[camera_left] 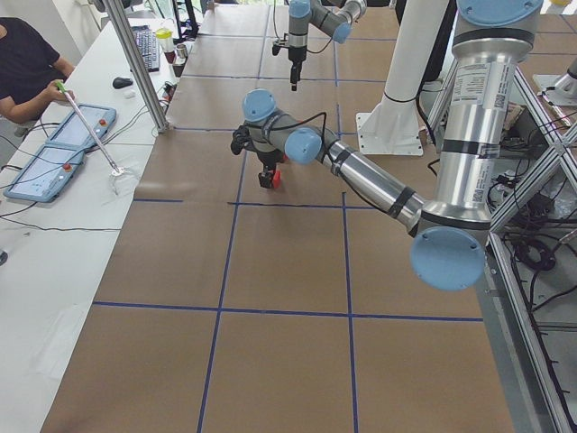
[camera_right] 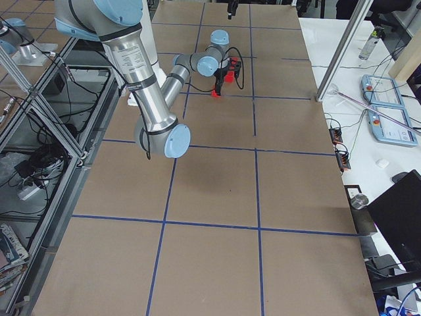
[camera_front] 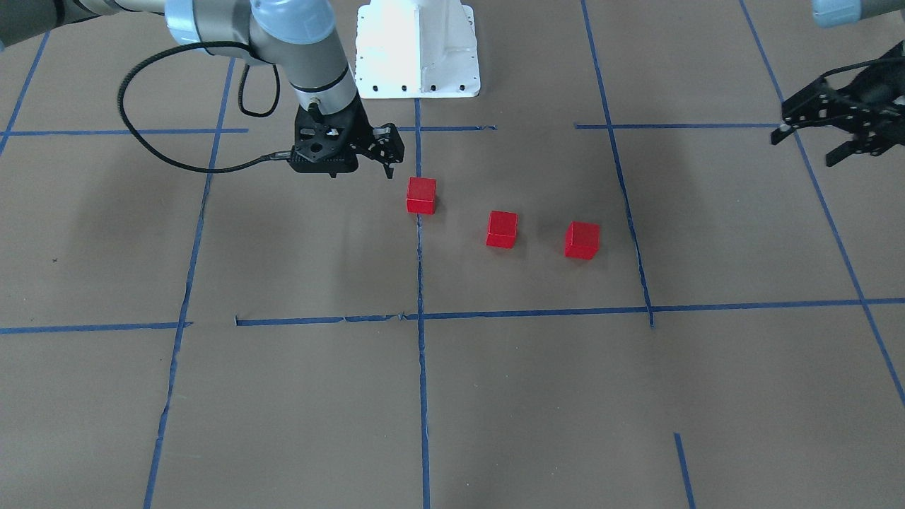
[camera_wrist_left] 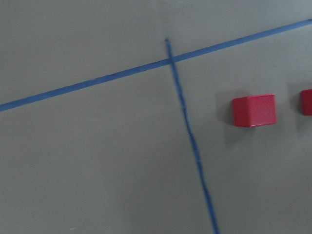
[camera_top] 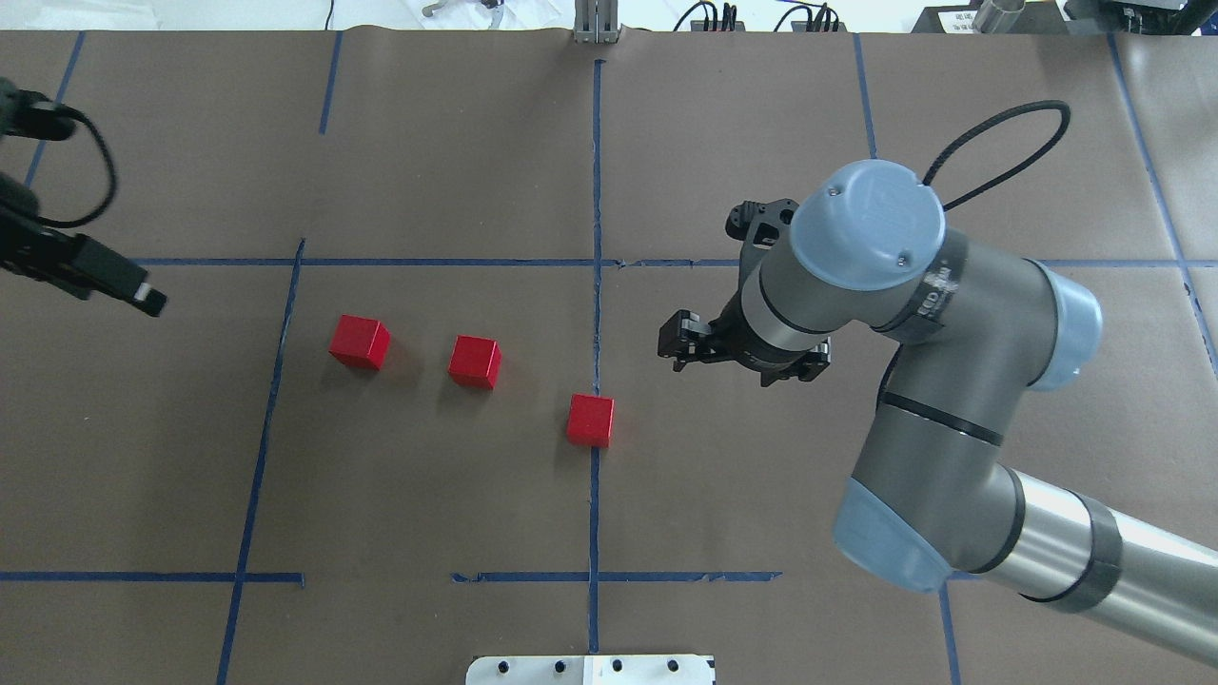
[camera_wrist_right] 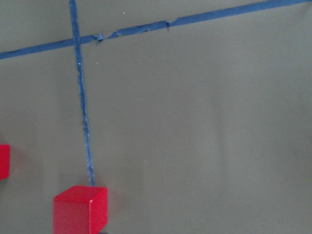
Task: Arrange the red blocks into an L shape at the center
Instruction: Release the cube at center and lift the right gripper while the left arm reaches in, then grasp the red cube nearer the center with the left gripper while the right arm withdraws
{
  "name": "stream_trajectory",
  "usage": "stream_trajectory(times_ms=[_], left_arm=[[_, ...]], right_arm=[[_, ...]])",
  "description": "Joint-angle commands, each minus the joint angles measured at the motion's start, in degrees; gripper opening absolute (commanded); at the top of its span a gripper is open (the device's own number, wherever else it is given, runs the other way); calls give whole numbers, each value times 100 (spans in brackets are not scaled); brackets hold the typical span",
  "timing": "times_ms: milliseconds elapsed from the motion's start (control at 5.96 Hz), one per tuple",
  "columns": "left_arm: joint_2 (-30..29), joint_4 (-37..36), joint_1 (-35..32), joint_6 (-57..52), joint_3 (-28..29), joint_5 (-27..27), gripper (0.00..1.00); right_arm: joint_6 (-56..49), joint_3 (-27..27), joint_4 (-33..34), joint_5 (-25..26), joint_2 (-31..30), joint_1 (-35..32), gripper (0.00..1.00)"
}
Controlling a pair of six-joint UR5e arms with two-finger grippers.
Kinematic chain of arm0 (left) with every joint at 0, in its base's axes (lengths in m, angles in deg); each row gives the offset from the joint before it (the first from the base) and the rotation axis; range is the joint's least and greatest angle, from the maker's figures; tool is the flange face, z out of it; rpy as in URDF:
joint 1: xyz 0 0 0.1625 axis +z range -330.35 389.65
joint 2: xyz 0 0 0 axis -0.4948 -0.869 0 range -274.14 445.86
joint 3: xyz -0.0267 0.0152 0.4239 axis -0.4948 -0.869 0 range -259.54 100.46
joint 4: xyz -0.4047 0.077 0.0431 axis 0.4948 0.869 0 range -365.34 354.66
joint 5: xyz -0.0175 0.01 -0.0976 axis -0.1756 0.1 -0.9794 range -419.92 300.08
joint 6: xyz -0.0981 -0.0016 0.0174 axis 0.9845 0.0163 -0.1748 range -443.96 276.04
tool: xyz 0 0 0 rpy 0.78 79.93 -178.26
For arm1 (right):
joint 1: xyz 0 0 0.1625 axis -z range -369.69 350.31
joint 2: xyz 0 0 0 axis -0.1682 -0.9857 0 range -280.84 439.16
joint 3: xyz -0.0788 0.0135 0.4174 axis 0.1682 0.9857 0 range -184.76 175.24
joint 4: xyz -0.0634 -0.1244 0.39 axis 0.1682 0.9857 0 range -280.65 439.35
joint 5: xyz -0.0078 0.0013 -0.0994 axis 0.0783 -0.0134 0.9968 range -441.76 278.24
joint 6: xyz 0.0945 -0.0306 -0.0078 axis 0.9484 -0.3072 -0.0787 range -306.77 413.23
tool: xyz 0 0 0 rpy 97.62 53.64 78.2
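Observation:
Three red blocks lie apart in a slanted row on the brown paper. One block (camera_front: 421, 196) (camera_top: 591, 420) sits on the long blue centre line (camera_front: 419, 268) (camera_top: 596, 190). The second (camera_front: 502, 230) (camera_top: 475, 362) and third (camera_front: 582, 240) (camera_top: 360, 342) lie further toward my left side. My right gripper (camera_front: 392, 157) (camera_top: 669, 347) hovers just beside the centre block, open and empty. My left gripper (camera_front: 802, 150) (camera_top: 150, 303) is open and empty, out to the left of the blocks. The right wrist view shows the centre block (camera_wrist_right: 80, 209); the left wrist view shows the third block (camera_wrist_left: 253, 110).
The white robot base plate (camera_front: 417, 49) (camera_top: 590, 669) stands on the centre line at the robot's side of the table. A black cable (camera_front: 141, 134) loops from my right wrist. Blue tape grid lines cross the paper.

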Motion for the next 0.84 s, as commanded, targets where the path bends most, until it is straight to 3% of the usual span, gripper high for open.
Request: stream_trajectory(times_ms=[0, 335, 671], left_arm=[[-1142, -22, 1853, 1226, 243, 1629, 100], [-1909, 205, 2388, 2411, 1261, 2060, 94], [-2113, 671, 2574, 2925, 1826, 2595, 94]], right_arm=[[-38, -523, 4, -71, -686, -80, 100], [-47, -533, -5, -89, -907, -133, 100], [-47, -603, -5, -80, -917, -124, 100]])
